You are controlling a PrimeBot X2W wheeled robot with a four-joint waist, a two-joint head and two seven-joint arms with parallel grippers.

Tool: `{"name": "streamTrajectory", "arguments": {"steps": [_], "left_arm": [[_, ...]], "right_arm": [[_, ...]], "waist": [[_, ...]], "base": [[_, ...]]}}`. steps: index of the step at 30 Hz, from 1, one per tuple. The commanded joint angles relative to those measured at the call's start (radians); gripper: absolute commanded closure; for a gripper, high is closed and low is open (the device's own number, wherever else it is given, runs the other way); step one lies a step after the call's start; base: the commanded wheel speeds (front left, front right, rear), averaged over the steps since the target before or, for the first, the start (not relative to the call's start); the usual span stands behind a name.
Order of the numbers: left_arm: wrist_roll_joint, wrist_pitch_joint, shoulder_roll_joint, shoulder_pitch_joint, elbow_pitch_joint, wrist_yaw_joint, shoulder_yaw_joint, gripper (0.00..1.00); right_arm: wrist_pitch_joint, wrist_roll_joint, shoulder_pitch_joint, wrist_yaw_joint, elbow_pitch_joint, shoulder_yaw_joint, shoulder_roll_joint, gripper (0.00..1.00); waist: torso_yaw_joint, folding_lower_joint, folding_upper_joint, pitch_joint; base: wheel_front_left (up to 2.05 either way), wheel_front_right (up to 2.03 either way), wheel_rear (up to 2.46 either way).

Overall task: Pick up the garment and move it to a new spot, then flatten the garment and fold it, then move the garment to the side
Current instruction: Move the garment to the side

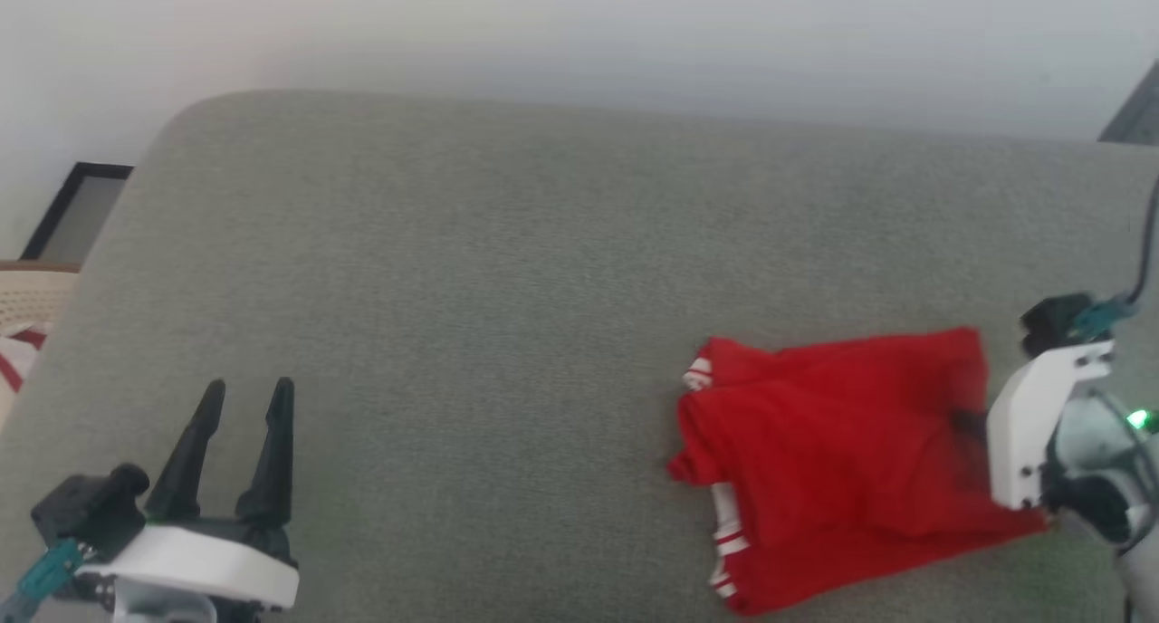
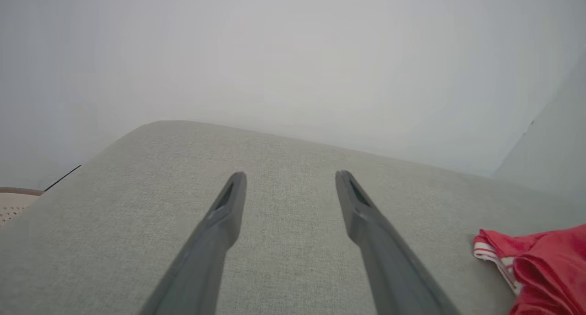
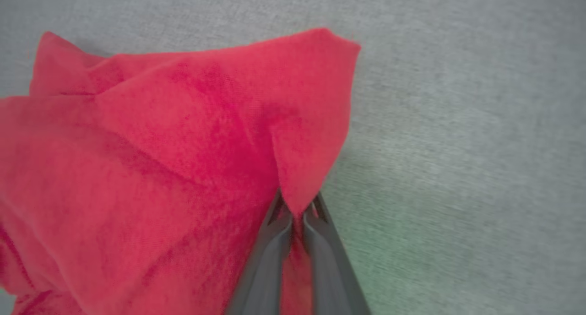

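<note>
Head view: one garment (image 1: 842,460) lay crumpled on the one grey cushion (image 1: 507,288), toward its right end and close to its near edge, striped bands showing on its left side. The right gripper (image 1: 964,421) was at the garment's right edge, fingertips buried in the red cloth. The left gripper (image 1: 248,388) hovered near the cushion's near-left corner, jaws apart and empty, well apart from the garment. Beyond the cushion's left edge were one white cloth with red stripes (image 1: 18,360) and one dark frame (image 1: 77,211). Left wrist view: the two fingers stood spread over bare cushion, with the garment (image 2: 549,264) at the lower right. Right wrist view: the right gripper (image 3: 296,209) was closed on a narrow peak of the garment (image 3: 160,159), which was pinched between the fingertips. Judgement: the bite is small and near a hem, so the cloth could slip out under its own weight on lifting. A single-point lift would let the garment hang bunched, which would complicate flattening. Count: two grippers.
</note>
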State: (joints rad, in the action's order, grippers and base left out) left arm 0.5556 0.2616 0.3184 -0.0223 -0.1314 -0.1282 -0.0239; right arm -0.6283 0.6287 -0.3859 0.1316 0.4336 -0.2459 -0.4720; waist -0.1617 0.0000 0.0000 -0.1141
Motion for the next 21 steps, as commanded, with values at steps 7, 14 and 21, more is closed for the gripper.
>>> {"name": "streamTrajectory", "arguments": {"steps": [7,14,21], "left_arm": [[-0.003,0.004,0.016,-0.085,0.008,-0.003,-0.051,0.00],[0.003,0.004,0.021,-0.177,0.009,-0.003,-0.109,0.00],[0.009,0.004,0.029,-0.285,0.005,-0.003,-0.178,0.00]], "right_arm": [[-0.007,-0.057,-0.062,-0.002,-0.031,0.045,-0.059,1.00],[0.011,-0.120,-0.140,-0.002,-0.028,0.087,-0.130,1.00],[0.101,-0.213,-0.250,-0.002,0.026,0.124,-0.195,1.00]], "waist": [[0.056,0.0000,0.0000,-0.043],[0.127,0.0000,0.0000,-0.097],[0.203,0.0000,0.0000,-0.176]], "base": [[0.00,0.00,0.00],[0.00,0.00,0.00],[0.00,0.00,0.00]]}}
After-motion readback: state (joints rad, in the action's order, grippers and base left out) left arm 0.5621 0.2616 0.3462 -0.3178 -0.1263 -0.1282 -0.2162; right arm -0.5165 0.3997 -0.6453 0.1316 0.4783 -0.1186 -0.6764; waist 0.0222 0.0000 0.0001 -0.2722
